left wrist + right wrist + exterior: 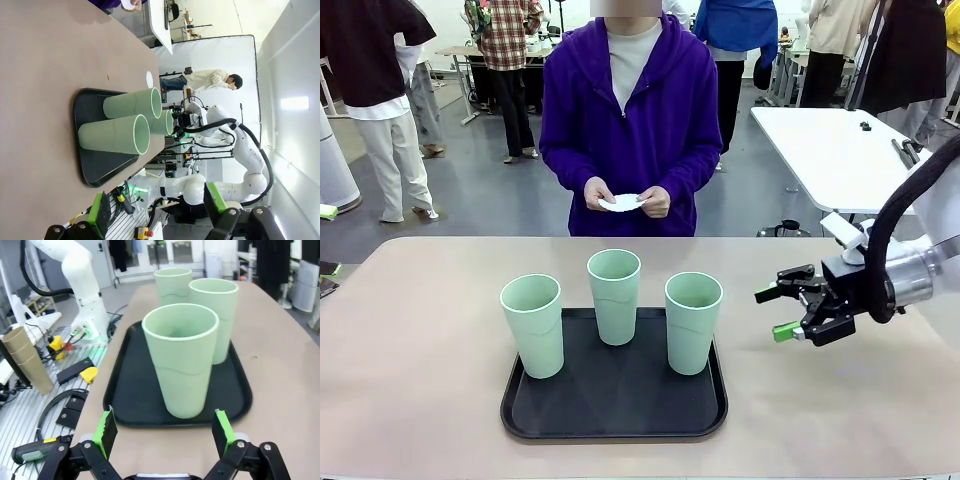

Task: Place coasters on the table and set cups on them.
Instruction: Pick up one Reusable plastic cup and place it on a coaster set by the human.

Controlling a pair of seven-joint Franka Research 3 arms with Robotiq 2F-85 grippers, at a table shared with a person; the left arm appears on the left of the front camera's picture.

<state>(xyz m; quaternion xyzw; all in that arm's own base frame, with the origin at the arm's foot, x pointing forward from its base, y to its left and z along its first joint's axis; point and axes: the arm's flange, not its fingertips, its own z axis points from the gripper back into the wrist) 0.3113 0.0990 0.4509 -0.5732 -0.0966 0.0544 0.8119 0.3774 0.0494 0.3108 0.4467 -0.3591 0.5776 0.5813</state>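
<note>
Spreading widest, the table (420, 330) bears a black tray (620, 405); three cups (614, 295) stand upright on it; the person's hands (658, 202) hold white coasters (622, 203) beyond the far edge; my right gripper (773, 313) hangs wide right of the tray; my left gripper (157, 207) gapes wide too.

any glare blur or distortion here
Front view: sharp, evenly lit, no hard shadows on the matte beige tabletop. Left wrist view: rolled sideways, bright light panel blown out. Right wrist view: wide-angle makes the nearest pale mint-green plastic tumbler loom.

Black tray (620, 405) flat, central; white table (825, 150) far right behind; bystander in plaid shirt (507, 35) back left.
</note>
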